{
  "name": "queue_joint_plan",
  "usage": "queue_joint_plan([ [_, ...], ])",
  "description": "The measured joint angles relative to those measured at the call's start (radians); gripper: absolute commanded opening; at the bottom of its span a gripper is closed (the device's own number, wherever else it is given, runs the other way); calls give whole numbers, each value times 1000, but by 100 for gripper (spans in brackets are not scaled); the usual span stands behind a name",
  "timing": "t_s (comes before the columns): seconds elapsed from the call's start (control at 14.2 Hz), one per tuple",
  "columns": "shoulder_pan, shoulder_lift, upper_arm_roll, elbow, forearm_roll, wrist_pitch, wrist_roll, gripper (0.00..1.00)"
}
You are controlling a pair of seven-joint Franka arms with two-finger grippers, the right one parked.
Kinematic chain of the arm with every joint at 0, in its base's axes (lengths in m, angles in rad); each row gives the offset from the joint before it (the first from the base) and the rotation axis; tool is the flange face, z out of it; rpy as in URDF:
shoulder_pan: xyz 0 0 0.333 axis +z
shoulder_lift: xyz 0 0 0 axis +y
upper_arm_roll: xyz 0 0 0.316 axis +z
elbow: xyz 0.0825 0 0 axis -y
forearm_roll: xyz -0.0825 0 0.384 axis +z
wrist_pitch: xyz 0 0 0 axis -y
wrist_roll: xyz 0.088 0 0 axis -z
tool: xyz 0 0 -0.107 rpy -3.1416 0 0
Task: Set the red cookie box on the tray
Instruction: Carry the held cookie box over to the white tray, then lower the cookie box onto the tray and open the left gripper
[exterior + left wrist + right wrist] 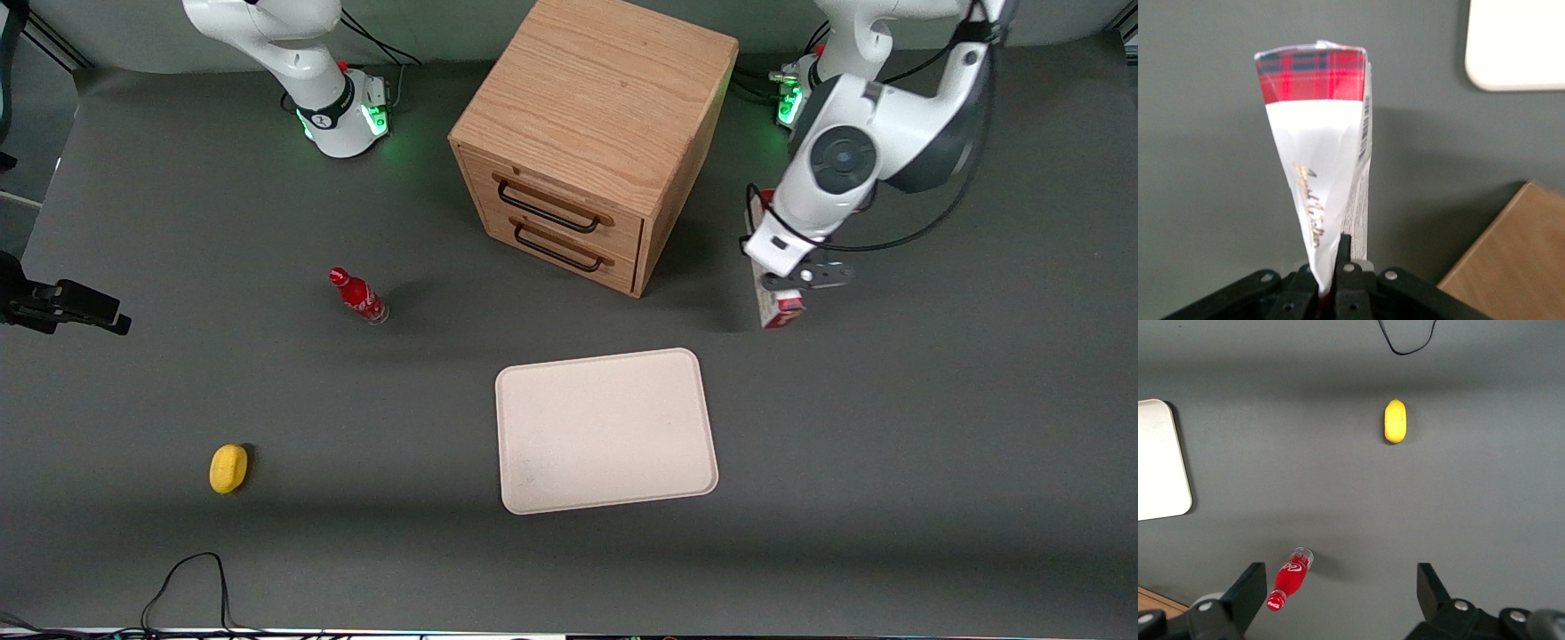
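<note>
My left gripper (768, 277) is shut on the red cookie box (782, 311) beside the wooden cabinet, toward the working arm's end of the table. In the left wrist view the gripper (1330, 267) pinches one end of the box (1318, 153), whose white face and red tartan end point away from the fingers. I cannot tell whether the box touches the table. The cream-white tray (605, 431) lies flat and bare, nearer to the front camera than the cabinet and the box. A corner of the tray shows in the left wrist view (1518, 47).
The wooden two-drawer cabinet (596, 133) stands close beside the gripper. A small red bottle (358, 295) and a yellow object (228, 468) lie toward the parked arm's end. A black cable (187, 578) loops at the table's near edge.
</note>
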Motion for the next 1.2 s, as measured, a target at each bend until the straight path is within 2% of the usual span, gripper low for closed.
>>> queue_joint_plan([
  [0.14, 2, 7, 50, 166, -11, -112, 3, 0],
  [0.35, 4, 71, 114, 427, -90, -251, -31, 0],
  [0.49, 4, 159, 133, 600, -122, -303, -102, 0],
  [0.64, -8, 278, 132, 766, -125, -340, -168, 0],
  [0.78, -39, 416, 132, 921, -111, -367, -192, 0],
  [0.92, -83, 559, 130, 1050, -64, -369, -196, 0],
  [1.2, -191, 768, 123, 1160, 30, -225, -201, 0],
])
